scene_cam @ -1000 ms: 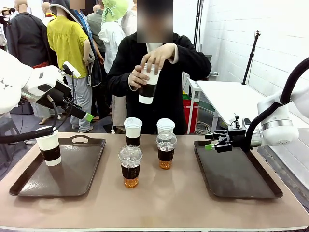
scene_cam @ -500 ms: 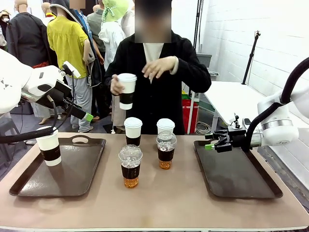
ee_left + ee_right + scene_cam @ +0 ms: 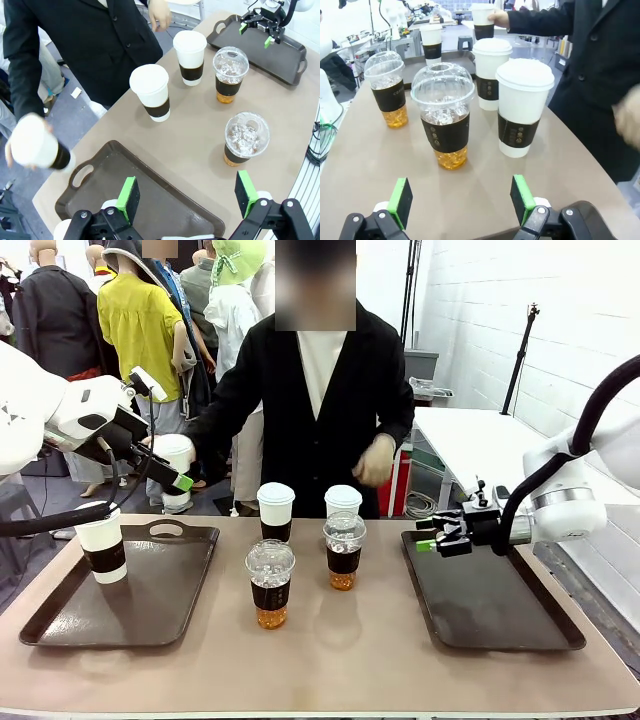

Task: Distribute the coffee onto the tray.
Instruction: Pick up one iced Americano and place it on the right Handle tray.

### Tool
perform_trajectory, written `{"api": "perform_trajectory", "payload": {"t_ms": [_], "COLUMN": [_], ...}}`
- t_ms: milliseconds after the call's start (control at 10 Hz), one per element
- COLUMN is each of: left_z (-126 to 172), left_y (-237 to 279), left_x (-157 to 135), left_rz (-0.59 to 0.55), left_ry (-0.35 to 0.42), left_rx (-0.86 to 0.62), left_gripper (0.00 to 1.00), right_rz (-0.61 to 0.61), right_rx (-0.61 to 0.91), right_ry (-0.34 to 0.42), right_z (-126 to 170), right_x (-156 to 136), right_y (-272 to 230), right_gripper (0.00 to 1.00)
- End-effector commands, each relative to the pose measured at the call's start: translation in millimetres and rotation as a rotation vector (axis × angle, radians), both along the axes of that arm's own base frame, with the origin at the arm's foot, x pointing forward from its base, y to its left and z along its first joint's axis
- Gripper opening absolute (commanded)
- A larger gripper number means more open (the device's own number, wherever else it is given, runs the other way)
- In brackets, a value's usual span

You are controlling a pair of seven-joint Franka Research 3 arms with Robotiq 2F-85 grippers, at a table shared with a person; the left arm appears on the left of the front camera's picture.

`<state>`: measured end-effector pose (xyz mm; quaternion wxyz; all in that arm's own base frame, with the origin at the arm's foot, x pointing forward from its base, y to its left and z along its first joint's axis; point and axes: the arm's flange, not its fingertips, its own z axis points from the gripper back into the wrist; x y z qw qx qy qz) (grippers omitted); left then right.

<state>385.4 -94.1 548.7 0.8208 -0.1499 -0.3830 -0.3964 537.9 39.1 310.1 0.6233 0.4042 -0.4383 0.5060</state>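
A white paper cup (image 3: pixel 103 545) stands on the left tray (image 3: pixel 160 605). The person's hand holds another white cup (image 3: pixel 177 458) above the table's far left edge, beyond the tray (image 3: pixel 100 180), the held cup (image 3: pixel 37 147) roughly upright in that hand. Two white cups (image 3: pixel 275 510) (image 3: pixel 343 500) and two clear dome-lidded cups (image 3: pixel 270 583) (image 3: pixel 344 550) of amber drink stand mid-table. My left gripper (image 3: pixel 165 432) hangs open above the left tray, nothing between its pads (image 3: pixel 128 199). Over the right tray (image 3: pixel 500 610), my right gripper (image 3: pixel 432 537) is open and empty, facing the cups (image 3: pixel 444 115) (image 3: pixel 525 105).
The person stands at the far side, one arm stretched toward the left tray, the other hand (image 3: pixel 378 460) hanging above the far white cup. A white side table (image 3: pixel 480 440) stands behind the right tray. Bare tabletop lies in front of the cups.
The person has swung the held white cup from chest height down and to picture left, toward the left tray, and lowered the other hand. My right gripper has edged slightly left.
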Motion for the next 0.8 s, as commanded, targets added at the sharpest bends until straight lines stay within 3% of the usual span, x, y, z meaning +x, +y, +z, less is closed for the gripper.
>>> {"api": "perform_trajectory", "payload": {"t_ms": [0,700], "left_z": [0,0], "left_y": [2,2], "left_x": [0,0], "left_rz": [-0.003,-0.003], "left_ry": [0.006,0.006], "left_rx": [0.005,0.005], "left_gripper": [1.00,1.00], "right_rz": [0.036,0.097], "right_rx": [0.029,0.019], "right_ry": [-0.029,-0.019], "right_z": [-13,-27], "right_x": [9,20], "right_y": [16,52], "right_gripper": [1.00,1.00]}}
